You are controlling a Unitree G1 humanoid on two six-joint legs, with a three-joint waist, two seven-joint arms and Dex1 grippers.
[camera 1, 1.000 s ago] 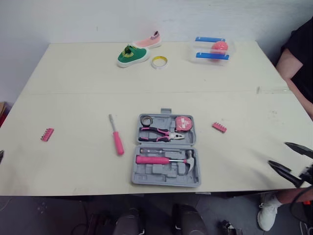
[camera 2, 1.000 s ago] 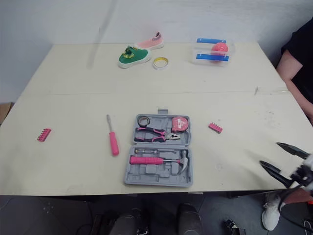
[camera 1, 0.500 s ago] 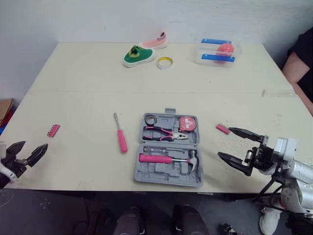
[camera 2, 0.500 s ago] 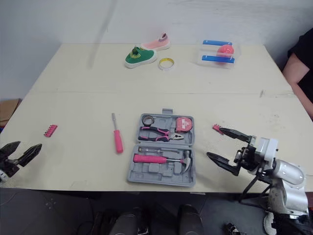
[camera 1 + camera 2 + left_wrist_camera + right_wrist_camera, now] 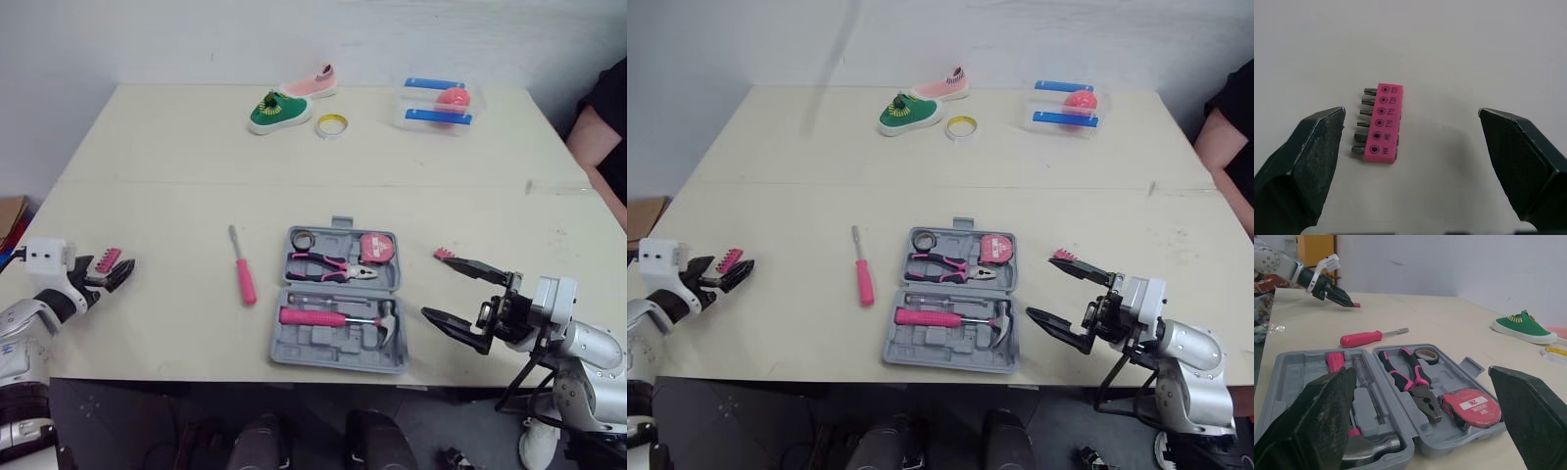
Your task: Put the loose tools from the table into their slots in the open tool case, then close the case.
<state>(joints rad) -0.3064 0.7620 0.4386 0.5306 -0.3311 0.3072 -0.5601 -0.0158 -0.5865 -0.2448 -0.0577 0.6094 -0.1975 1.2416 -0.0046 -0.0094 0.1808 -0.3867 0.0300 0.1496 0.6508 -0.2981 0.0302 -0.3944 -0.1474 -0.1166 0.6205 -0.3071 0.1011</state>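
Lying: one screwdriver, two bit-racks (seemingly)

Table: case, screwdriver, left bit holder, right bit holder, shoes, tape, container.

Open grey case, loose pink screwdriver

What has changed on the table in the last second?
Both grippers came in, open: the left gripper up to the left bit holder, the right gripper beside the tool case, near the right bit holder. Nothing grasped. The screwdriver, case and holders stayed.
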